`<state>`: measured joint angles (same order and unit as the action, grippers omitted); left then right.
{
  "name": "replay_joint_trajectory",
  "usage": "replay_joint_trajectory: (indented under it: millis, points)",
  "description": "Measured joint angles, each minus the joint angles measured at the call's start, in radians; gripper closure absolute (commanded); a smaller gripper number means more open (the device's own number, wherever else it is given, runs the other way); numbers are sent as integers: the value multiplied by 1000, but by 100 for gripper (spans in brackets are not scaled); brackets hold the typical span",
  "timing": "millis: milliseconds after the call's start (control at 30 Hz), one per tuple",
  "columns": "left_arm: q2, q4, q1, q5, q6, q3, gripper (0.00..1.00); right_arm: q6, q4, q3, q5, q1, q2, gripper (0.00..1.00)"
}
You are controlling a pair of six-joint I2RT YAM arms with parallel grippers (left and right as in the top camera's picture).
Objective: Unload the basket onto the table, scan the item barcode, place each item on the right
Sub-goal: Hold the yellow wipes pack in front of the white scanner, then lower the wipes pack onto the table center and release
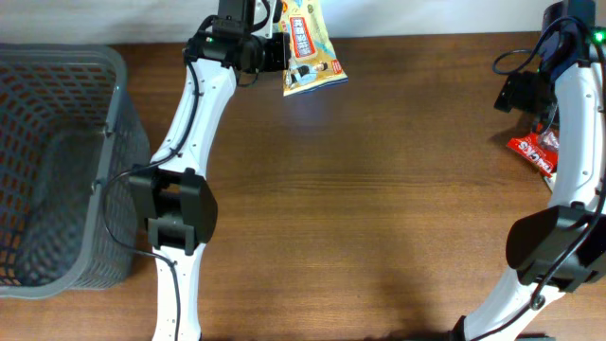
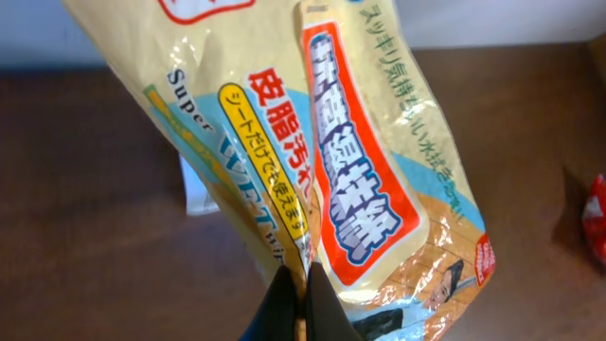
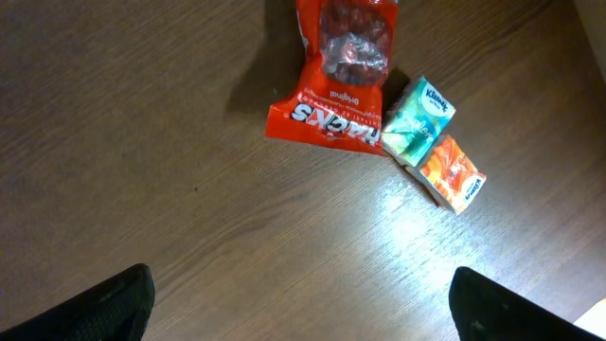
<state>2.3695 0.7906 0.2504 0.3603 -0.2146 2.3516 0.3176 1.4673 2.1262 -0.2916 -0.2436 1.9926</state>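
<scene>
At the bottom centre of the left wrist view, the left gripper (image 2: 301, 289) is clenched on a pack of wet wipes (image 2: 331, 161). Its two dark tips are pressed together with the wrapper's edge pinched between them. The pack fills most of that frame: a cream wrapper with an orange-red label, a yellow strip and Japanese print, creased down its length. From overhead the same grasp sits at the top centre of the frame. There the pack (image 1: 311, 49) hangs just right of the gripper (image 1: 276, 52), tilted, near the far edge of the worktop (image 1: 360, 208). The white left arm runs from there down to the lower left of the frame.

Beside that arm, along the left edge of the overhead frame, stands a grey mesh basket (image 1: 118, 114).

Across the frame, the right gripper (image 3: 301, 308) is released. Its dark tips sit wide apart in the two lower corners of the right wrist view, with bare wood between them and nothing held. Higher in that view, a red snack bag (image 3: 336, 85) lies flat on the wood. Just to its right, touching it, is a teal tissue pack (image 3: 417, 118), with an orange pack (image 3: 454, 172) against that one's lower right side. Overhead, the red bag (image 1: 535, 152) shows at the right edge, partly hidden by the right arm and well apart from the wipes.
</scene>
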Motion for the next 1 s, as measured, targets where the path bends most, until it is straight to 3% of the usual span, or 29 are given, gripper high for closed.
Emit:
replay_joint_trajectory:
  millis: [100, 333, 533, 633, 667, 700, 733, 767, 867, 1000]
  points:
    - [32, -97, 41, -10, 10, 0, 100, 0, 0, 0, 0, 0, 0, 2]
    - [75, -100, 61, 51, 10, 4, 100, 0, 0, 0, 0, 0, 0, 2]
    - [46, 273, 110, 254, 7, 138, 100, 0, 0, 0, 0, 0, 0, 2]
    - [36, 482, 233, 159, 4, 140, 100, 0, 2, 0, 0, 0, 0, 2]
    - [35, 552, 299, 48, 5, 117, 87, 0, 0, 0, 0, 0, 0, 1]
    - [35, 556, 346, -19, 5, 85, 29, 1, 0, 0, 0, 0, 0, 2]
    - [33, 554, 385, -75, 5, 41, 6, 0, 0, 0, 0, 0, 0, 1]
    - [32, 549, 412, -131, 5, -2, 1, 0, 0, 0, 0, 0, 0, 2]
    - [31, 561, 417, -191, 2, -10, 1, 0, -1, 0, 0, 0, 0, 1]
    - [-40, 681, 325, -355, 2, 178, 1, 0, 0, 0, 0, 0, 0, 2]
